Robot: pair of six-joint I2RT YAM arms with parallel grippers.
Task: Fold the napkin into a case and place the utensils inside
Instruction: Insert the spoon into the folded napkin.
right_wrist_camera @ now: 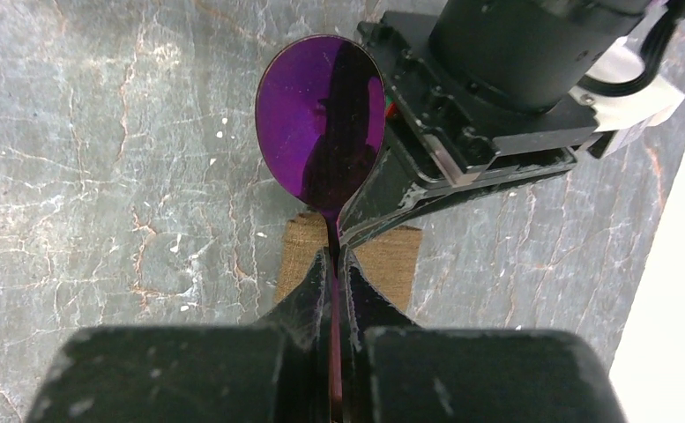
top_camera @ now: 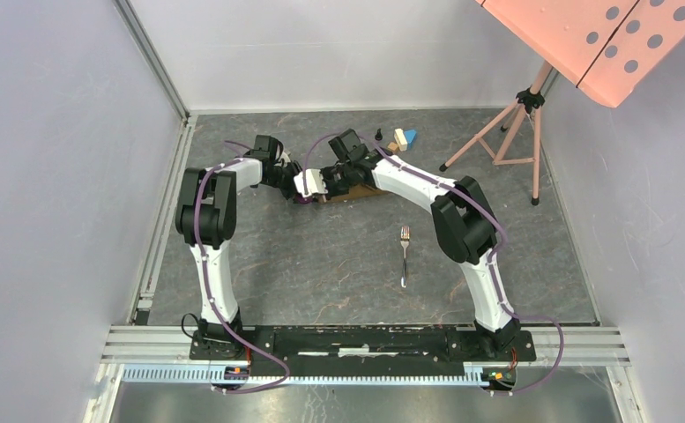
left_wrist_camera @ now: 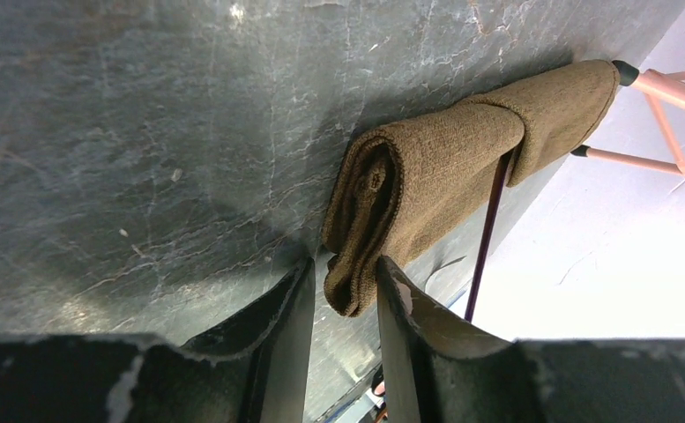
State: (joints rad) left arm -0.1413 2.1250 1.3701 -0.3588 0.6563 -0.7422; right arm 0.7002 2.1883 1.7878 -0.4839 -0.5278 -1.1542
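From above, both arms are reaching to the far middle of the grey stone-patterned table (top_camera: 321, 264). There the left gripper (top_camera: 287, 181) and right gripper (top_camera: 323, 187) are meeting nose to nose beside the case (top_camera: 362, 193), a narrow folded pouch of brown cloth. The small silver metal fork (top_camera: 404, 256) is lying alone nearer the arm bases, well apart from the case. Small coloured toy blocks (top_camera: 400, 138) are sitting behind the arms, near a pink tripod stand (top_camera: 515, 132).

In the left wrist view, the left gripper's jaws are standing partly apart and straddling the near end of the case. A sliver of table is showing between one finger (left_wrist_camera: 290, 326) and the cloth. The thin dark handle of the purple-bowled spoon (left_wrist_camera: 488, 229) is running out from under the case's overlapping flap.

In the right wrist view, the right gripper is clamping tight on that handle. The glossy bowl is pointing away over the table, and the case's brown end is lying just beneath the fingertips.
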